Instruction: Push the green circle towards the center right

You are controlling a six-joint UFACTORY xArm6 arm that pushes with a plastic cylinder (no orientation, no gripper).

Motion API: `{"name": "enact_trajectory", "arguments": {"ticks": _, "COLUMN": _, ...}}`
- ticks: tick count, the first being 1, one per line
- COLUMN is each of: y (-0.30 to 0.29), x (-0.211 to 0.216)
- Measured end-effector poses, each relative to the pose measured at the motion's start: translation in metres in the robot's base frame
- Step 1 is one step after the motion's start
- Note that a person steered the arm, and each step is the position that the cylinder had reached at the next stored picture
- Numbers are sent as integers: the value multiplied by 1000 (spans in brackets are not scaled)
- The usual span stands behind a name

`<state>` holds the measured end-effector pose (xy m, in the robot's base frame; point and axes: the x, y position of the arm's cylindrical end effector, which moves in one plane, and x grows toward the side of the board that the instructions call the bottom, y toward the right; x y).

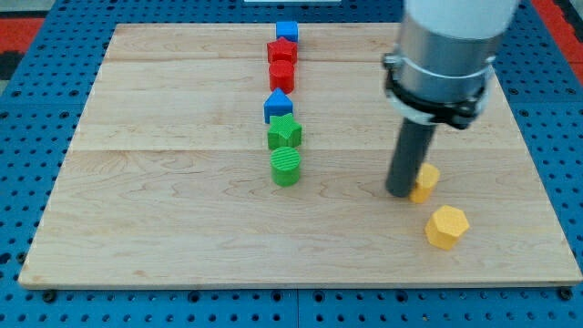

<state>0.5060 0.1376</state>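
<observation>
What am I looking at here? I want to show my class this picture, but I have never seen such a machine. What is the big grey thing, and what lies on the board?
The grey cylinder is the end of a robot arm. It has no hand, only a dark rod; my tip slides on the wooden board and holds nothing. There is one camera view. Down the middle runs a line of blocks: blue cube, two red blocks, blue block, green star, green circle. My tip is far to the view's right of these, beside a yellow block; a yellow hexagon lies below.

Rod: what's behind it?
A yellow block sits partly hidden behind the rod, right beside my tip; its covered left side and shape can't be made out.
</observation>
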Motion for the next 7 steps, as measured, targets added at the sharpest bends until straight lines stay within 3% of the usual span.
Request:
{"name": "enact_trajectory", "arguments": {"ticks": 1, "y": 7, "x": 0}}
{"name": "enact_trajectory", "arguments": {"ticks": 2, "y": -105, "x": 41}}
{"name": "enact_trajectory", "arguments": {"ticks": 3, "y": -251, "x": 32}}
{"name": "enact_trajectory", "arguments": {"ticks": 4, "y": -232, "x": -19}}
{"name": "enact_trajectory", "arguments": {"ticks": 5, "y": -170, "x": -38}}
{"name": "enact_trajectory", "arguments": {"ticks": 6, "y": -122, "x": -39}}
{"name": "enact_trajectory", "arguments": {"ticks": 7, "y": -134, "x": -24}}
